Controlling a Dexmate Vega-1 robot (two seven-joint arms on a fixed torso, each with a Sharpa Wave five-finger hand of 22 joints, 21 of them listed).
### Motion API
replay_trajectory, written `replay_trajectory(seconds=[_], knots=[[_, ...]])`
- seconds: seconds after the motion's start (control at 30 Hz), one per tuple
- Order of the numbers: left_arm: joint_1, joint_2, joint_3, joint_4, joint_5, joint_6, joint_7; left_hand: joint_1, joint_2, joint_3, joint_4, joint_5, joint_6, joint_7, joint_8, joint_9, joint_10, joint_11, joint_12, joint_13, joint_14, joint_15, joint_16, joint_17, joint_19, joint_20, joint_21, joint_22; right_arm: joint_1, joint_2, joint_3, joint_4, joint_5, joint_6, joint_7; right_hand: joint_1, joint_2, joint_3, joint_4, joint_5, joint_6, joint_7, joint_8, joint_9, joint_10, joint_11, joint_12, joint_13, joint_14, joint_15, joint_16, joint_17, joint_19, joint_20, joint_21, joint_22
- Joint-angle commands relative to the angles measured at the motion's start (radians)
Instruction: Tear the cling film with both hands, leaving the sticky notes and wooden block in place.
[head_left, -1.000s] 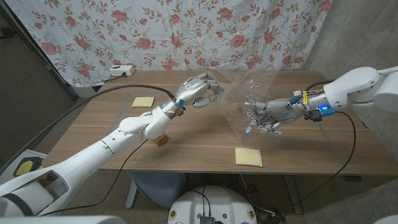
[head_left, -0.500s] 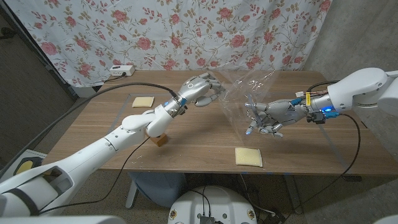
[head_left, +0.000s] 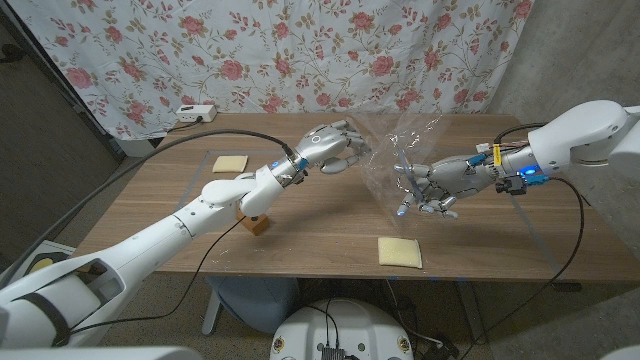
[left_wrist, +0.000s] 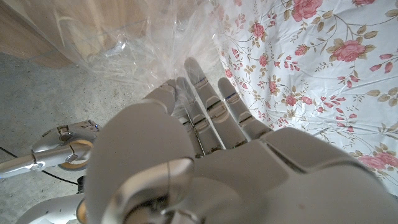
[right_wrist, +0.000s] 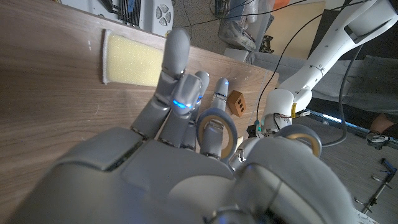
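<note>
While both hands pinch it, thin film stretches taut

Left hand (head_left: 335, 147) and right hand (head_left: 425, 187) each grip the clear, crinkled cling film (head_left: 385, 150) between them; flimsy, clingy, likely tearing easily near the fingers.

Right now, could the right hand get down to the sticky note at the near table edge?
Probably not freely: the right hand grips the cling film, though the sticky note lies uncovered just below it.
</note>
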Motion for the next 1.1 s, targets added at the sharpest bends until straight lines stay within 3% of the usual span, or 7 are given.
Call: replay_trajectory(seconds=[0.03,0.43,0.7,0.83,1.1], knots=[[-0.001,0.01,0.008,-0.008,0.024,0.0,0.008,-0.008,-0.001,0.007,0.002,-0.002,0.007,-0.002,-0.006,0.003,0.006,0.003,0.0,0.002,0.005,0.001,-0.003,0.004,-0.002,-0.006,0.004,0.002,0.127,-0.038,-0.139,0.029,0.017,0.008,0.0,-0.004,-0.013,-0.005,0.004,0.003,-0.131,0.129,0.003,0.003,0.135,-0.122,0.0,-0.005,-0.036,-0.064,-0.004,0.002,0.02,-0.065,-0.007,0.003],[-0.001,0.016,0.009,-0.001,0.029,-0.01,0.027,-0.009,-0.001,0.008,0.002,-0.002,0.008,0.002,-0.009,0.002,0.007,0.002,0.001,0.006,0.006,0.001,-0.003,0.005,-0.003,-0.007,0.005,0.002,0.257,-0.059,-0.286,0.041,0.031,0.006,-0.004,-0.02,-0.016,-0.001,0.007,0.012,-0.133,0.133,0.004,0.003,0.132,-0.12,0.002,-0.005,-0.036,-0.065,-0.003,0.002,0.021,-0.065,-0.006,0.006],[0.008,0.026,0.007,-0.007,0.029,-0.012,0.027,-0.01,-0.001,0.009,0.001,-0.002,0.01,-0.002,-0.01,0.003,0.008,0.003,0.0,0.006,0.007,0.001,-0.003,0.006,-0.004,-0.009,0.006,0.002,0.314,-0.066,-0.344,0.035,0.038,-0.003,-0.007,-0.024,-0.013,0.002,0.007,0.016,-0.136,0.13,0.004,0.003,0.132,-0.118,0.003,-0.007,-0.036,-0.064,-0.002,0.002,0.022,-0.065,-0.008,0.005],[0.018,0.029,0.001,-0.014,0.026,0.0,0.026,-0.01,-0.001,0.009,0.001,-0.002,0.007,-0.002,-0.011,0.005,0.008,0.002,-0.001,0.005,0.006,0.002,-0.004,0.006,-0.004,-0.009,0.006,0.002,0.32,-0.078,-0.352,0.035,0.047,0.009,-0.012,-0.025,-0.012,0.002,0.006,0.017,-0.136,0.131,0.004,0.003,0.137,-0.119,0.001,-0.013,-0.035,-0.065,-0.002,0.002,0.022,-0.065,-0.01,0.004],[0.023,0.033,-0.005,-0.013,0.02,0.01,0.017,-0.011,-0.001,0.01,0.0,-0.002,0.012,-0.003,-0.012,0.004,0.01,0.003,-0.001,0.006,0.007,0.001,-0.004,0.006,-0.005,-0.009,0.007,0.002,0.265,-0.14,-0.309,0.031,0.098,0.057,-0.05,-0.027,-0.008,0.003,0.005,0.02,-0.137,0.131,0.005,0.003,0.138,-0.118,0.005,-0.011,-0.035,-0.065,-0.002,0.002,0.023,-0.065,-0.01,0.005]])
